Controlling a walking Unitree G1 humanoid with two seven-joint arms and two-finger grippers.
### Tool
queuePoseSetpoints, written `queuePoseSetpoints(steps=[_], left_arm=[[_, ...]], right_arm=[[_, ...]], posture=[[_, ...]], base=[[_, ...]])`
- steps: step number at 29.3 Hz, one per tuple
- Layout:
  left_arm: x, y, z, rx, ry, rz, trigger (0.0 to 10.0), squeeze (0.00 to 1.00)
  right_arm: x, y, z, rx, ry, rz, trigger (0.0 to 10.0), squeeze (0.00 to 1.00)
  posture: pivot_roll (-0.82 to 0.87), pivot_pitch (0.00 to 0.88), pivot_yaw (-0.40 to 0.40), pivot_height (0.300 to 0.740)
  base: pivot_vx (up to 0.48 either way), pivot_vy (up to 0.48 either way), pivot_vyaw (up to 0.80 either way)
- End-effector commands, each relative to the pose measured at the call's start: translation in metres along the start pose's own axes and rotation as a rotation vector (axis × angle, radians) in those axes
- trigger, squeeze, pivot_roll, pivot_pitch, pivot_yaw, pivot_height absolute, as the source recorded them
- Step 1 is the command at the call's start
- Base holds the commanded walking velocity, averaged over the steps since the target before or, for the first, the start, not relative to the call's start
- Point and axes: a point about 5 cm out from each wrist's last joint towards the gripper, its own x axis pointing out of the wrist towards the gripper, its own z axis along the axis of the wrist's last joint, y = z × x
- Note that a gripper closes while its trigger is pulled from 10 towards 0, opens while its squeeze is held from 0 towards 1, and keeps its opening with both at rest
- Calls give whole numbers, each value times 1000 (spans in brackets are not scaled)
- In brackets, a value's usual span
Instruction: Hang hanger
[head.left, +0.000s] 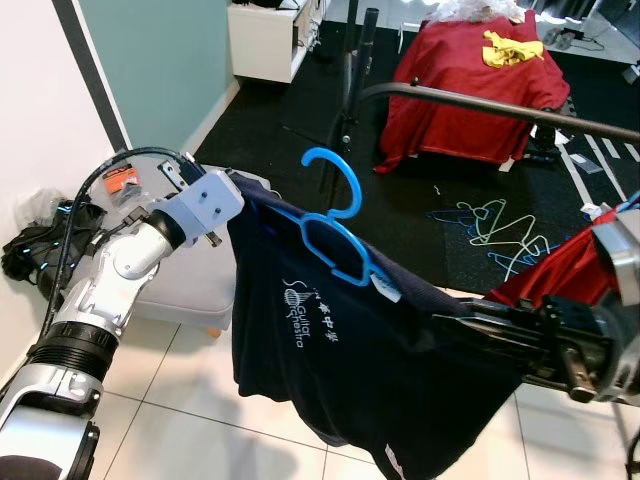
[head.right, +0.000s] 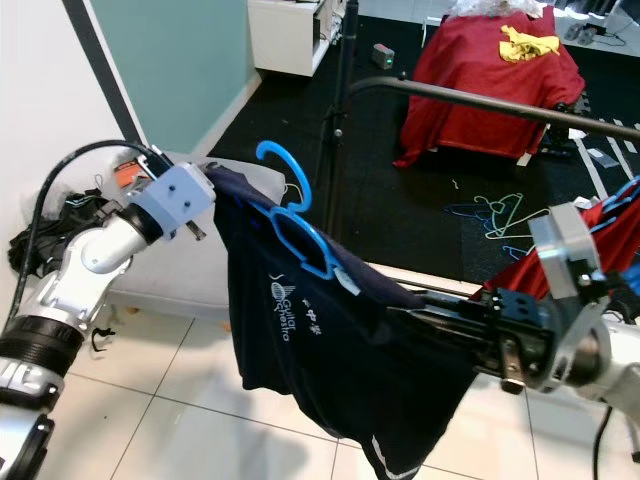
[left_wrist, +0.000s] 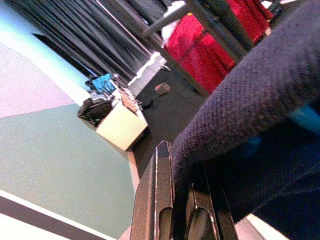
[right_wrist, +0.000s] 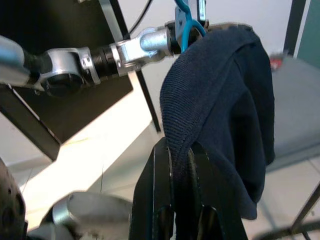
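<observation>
Left eye view: a navy T-shirt (head.left: 340, 370) on a blue plastic hanger (head.left: 335, 225) is stretched between the two arms, above white floor tiles (head.left: 190, 420). The left pincer (head.left: 232, 205) holds the shirt's shoulder at the left end; its tips are buried in cloth. The right pincer (head.left: 470, 315) reaches in from the right and grips the other shoulder. The hanger's hook stands upright, below and in front of a dark clothes rail (head.left: 470, 103), apart from it. Behind the rail, a red cloth (head.left: 470, 85) drapes over a piece of furniture on the black carpet (head.left: 270, 120). Loose wire hangers (head.left: 495, 225) lie on the carpet. A grey cushion (head.left: 190, 280) sits by the wall under the left arm.

Right eye view: same layout. White lettering shows on the shirt's chest.

Left wrist view: the two black fingers (left_wrist: 155, 200) are pressed together on a fold of navy knit fabric. The red cloth and rail appear beyond.

Right wrist view: the fingers (right_wrist: 160, 200) pinch the shirt's edge, closed tight on it. The hanger's blue hook rises at the far end, next to the left arm's silver wrist (right_wrist: 125, 50).
</observation>
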Motion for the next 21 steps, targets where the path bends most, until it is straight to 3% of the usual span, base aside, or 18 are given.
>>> queuePoseSetpoints(steps=[1,2,4,5,6,7,11,20,21], left_arm=[[-49,40,-71,-40,397,217,10000,0],[-52,42,-73,-31,408,220,10000,0],[-52,42,-73,-31,408,220,10000,0],[-55,47,-75,-23,417,232,10000,0],[-55,47,-75,-23,417,232,10000,0],[-56,53,-76,-20,421,244,10000,0],[-52,57,-72,-47,395,259,10000,0],[-43,53,-64,-94,337,254,10000,0],[-34,43,-52,-88,261,192,10000,0]], right_arm=[[-13,9,12,-60,-14,66,0,0],[-18,6,4,-58,67,31,0,0],[-18,6,4,-58,67,31,0,0],[-22,5,-6,-38,156,13,0,0],[-22,5,-6,-38,156,13,0,0],[-24,5,-20,-11,264,1,0,0],[-21,5,-34,7,361,-8,0,0],[-19,2,-38,-9,393,-30,0,0],[-15,1,-28,-37,340,-19,0,0]], posture=[[3,185,-10,740],[4,183,-16,740],[4,183,-16,740],[4,182,-16,740],[4,182,-16,740],[1,180,-17,740],[4,175,-14,740],[4,175,-15,740],[5,175,-15,740]], base=[[0,0,0],[0,0,0],[0,0,0],[0,0,0],[0,0,0],[0,0,0],[0,0,0],[0,0,0],[0,0,0]])
